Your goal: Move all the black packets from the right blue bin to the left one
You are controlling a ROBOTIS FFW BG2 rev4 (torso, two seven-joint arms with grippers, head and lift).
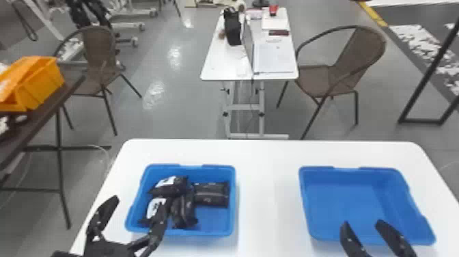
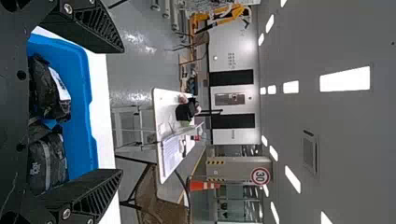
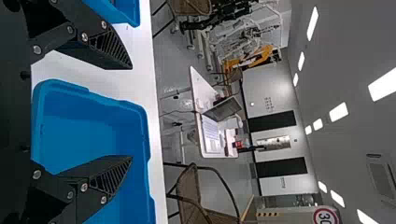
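In the head view, several black packets (image 1: 184,208) lie in the left blue bin (image 1: 234,205), two with white labels. The right blue bin (image 1: 358,205) holds no packets. My left gripper (image 1: 136,208) stands open at the left bin's near left corner, one finger outside it and one over its near edge. My right gripper (image 1: 362,224) is open at the right bin's near edge. In the left wrist view, the open left gripper (image 2: 122,112) has packets (image 2: 49,158) beyond its fingers. In the right wrist view, the right gripper (image 3: 131,114) is open with nothing between its fingers.
Both bins stand on a white table (image 1: 268,198) with a gap between them. Beyond it are a second white table (image 1: 225,65) and two chairs. A brown table (image 1: 34,126) with an orange bin (image 1: 42,83) stands at the left.
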